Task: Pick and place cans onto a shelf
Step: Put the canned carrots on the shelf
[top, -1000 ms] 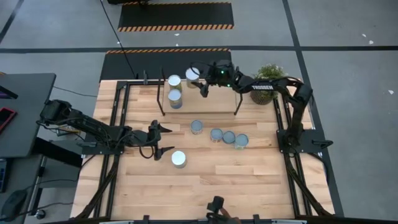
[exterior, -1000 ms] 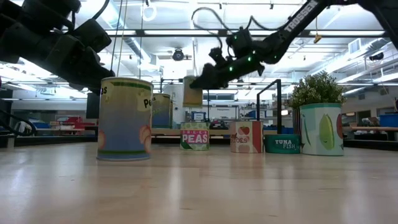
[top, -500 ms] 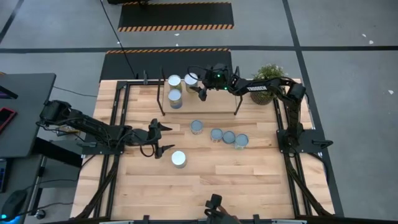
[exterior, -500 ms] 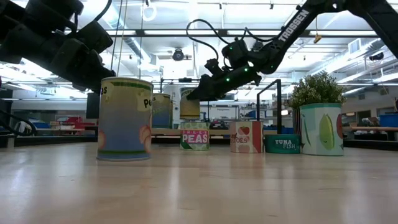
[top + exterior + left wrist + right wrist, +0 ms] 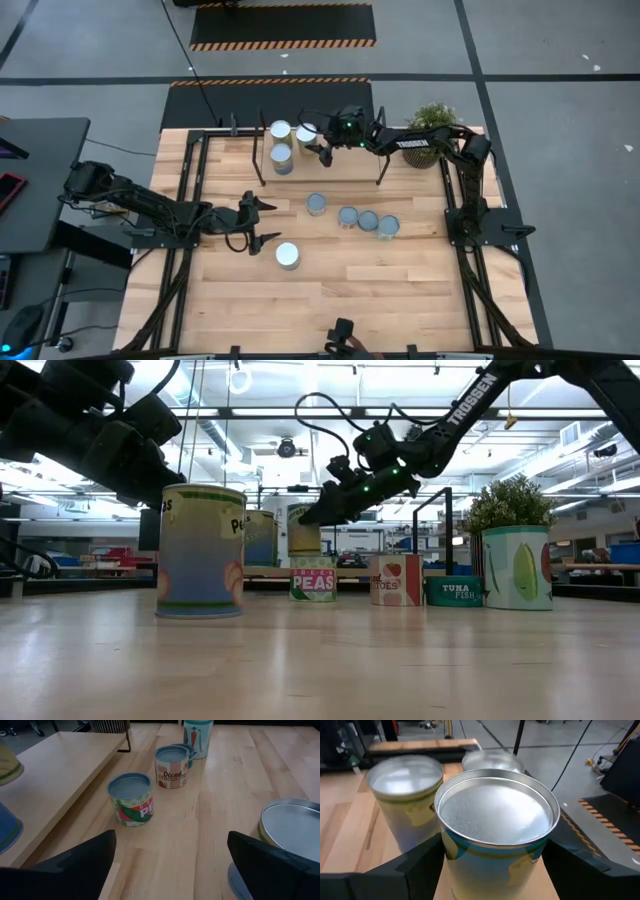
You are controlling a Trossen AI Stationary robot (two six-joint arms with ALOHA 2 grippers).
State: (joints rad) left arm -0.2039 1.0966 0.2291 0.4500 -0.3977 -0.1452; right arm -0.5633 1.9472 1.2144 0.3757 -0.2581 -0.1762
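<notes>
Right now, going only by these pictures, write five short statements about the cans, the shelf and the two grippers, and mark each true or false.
1. The right gripper is over the shelf, its fingers around a can. True.
2. Two more cans stand on the shelf near that one. True.
3. The left gripper is shut on the lone can on the table. False: it is open, beside that can, holding nothing.
4. The table cans between the shelf and the lone can number six. False: four stand there in a loose row.
5. The potted plant stands on the shelf board. False: it stands off the shelf's end, beside the right arm.
</notes>
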